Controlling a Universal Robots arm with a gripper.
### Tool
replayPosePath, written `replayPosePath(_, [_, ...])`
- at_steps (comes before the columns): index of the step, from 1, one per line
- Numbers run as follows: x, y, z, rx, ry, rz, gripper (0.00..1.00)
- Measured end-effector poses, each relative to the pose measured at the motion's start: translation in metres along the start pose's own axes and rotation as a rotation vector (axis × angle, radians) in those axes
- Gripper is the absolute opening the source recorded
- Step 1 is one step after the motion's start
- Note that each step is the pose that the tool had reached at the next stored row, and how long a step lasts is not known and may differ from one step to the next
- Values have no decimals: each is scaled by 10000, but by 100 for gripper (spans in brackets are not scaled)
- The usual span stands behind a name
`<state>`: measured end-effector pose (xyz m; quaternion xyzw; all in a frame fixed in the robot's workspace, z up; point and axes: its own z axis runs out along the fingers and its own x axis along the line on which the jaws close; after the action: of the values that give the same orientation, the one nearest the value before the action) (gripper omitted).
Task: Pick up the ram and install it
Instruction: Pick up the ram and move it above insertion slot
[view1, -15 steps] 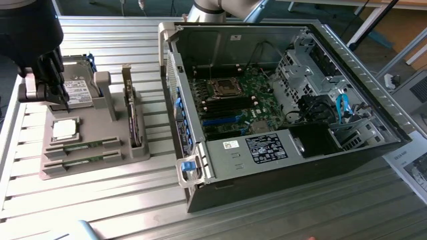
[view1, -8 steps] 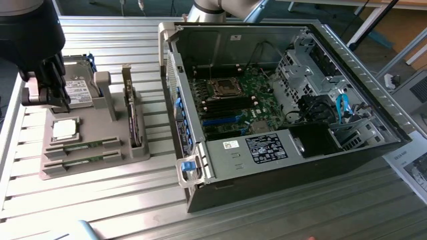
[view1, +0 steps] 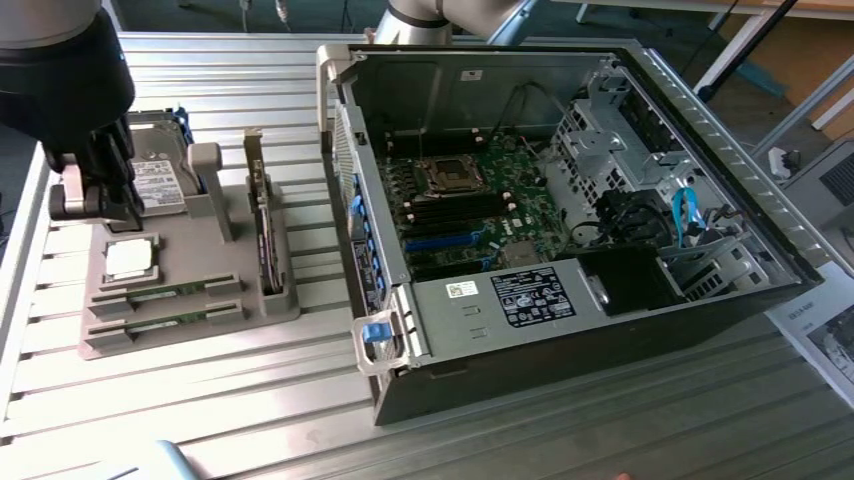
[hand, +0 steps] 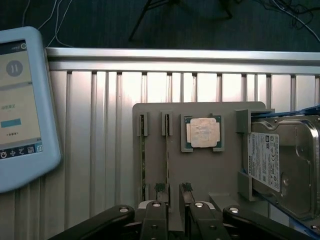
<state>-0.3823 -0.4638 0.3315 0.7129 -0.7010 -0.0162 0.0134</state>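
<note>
Two ram sticks lie in slots at the front of a grey holder (view1: 247, 285) on the exterior view's left, one (view1: 167, 293) just behind the other (view1: 158, 321). In the wrist view they show edge-on as thin green strips (hand: 142, 160) (hand: 166, 150) in the holder (hand: 200, 170). My gripper (view1: 96, 200) hangs over the holder's back end by the hard drive. Its fingers (hand: 160, 192) stand apart, so the gripper (hand: 173, 197) is open and holds nothing, above the holder's edge in line with the second strip. The open computer case (view1: 694, 110) shows its motherboard (view1: 467, 205).
A square silver processor (view1: 130, 258) (hand: 202, 132) sits in the holder, with a silver hard drive (view1: 160, 180) (hand: 282, 160) beside it. A card stands on edge (view1: 270, 235) along the holder's side facing the case. A pale blue tablet (hand: 22, 105) lies on the ribbed metal table (view1: 200, 400).
</note>
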Motion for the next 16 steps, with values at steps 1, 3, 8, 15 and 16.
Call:
replayPosePath(1, [1,0,11,0,0,-1,24])
replayPosePath(3, [2,-1,36,0,0,0,24])
replayPosePath(8, [5,-4,110,0,0,-1,24])
replayPosePath(15, [16,-8,263,0,0,0,24])
replayPosePath(16, [20,-9,311,0,0,0,24])
